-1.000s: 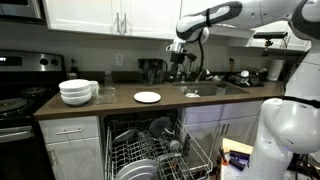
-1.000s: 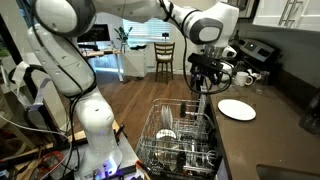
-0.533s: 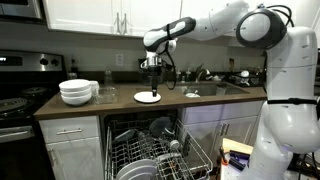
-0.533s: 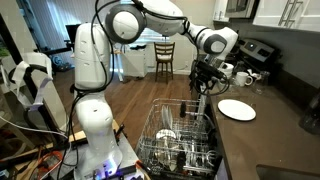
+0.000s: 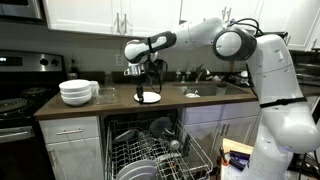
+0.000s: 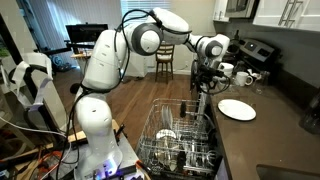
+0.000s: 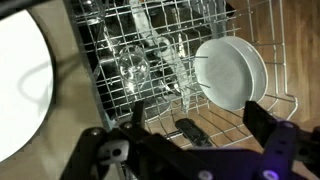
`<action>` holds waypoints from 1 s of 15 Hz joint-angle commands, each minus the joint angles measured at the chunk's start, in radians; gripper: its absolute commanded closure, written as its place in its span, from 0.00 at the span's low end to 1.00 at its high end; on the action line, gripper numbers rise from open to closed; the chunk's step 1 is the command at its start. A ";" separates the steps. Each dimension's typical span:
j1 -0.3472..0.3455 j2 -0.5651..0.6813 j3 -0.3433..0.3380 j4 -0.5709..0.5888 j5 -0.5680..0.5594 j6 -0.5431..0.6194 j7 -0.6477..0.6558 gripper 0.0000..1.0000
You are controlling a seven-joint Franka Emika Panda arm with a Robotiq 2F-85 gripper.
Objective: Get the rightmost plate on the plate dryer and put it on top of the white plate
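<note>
The gripper [image 7: 195,128], jaws spread wide and empty, hangs above the plate dryer [image 7: 130,45], where a round plate [image 7: 232,72] stands on edge among the tines, while the white plate [image 5: 147,97] lies flat on the counter [image 5: 115,104] behind.

White plate [image 7: 20,90] cut by wrist view's left edge

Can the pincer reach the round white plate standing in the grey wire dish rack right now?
Probably yes. The pincer hangs open above the pulled-out grey wire dish rack, and the round white plate stands upright near its side with nothing covering its rim.
</note>
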 commanded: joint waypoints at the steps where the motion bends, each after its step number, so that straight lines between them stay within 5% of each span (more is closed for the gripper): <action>1: -0.031 0.008 0.052 0.006 -0.044 0.019 0.026 0.00; 7: -0.041 0.016 0.066 0.007 -0.047 0.025 0.027 0.00; 15: 0.027 0.092 0.106 -0.139 -0.147 0.392 0.090 0.00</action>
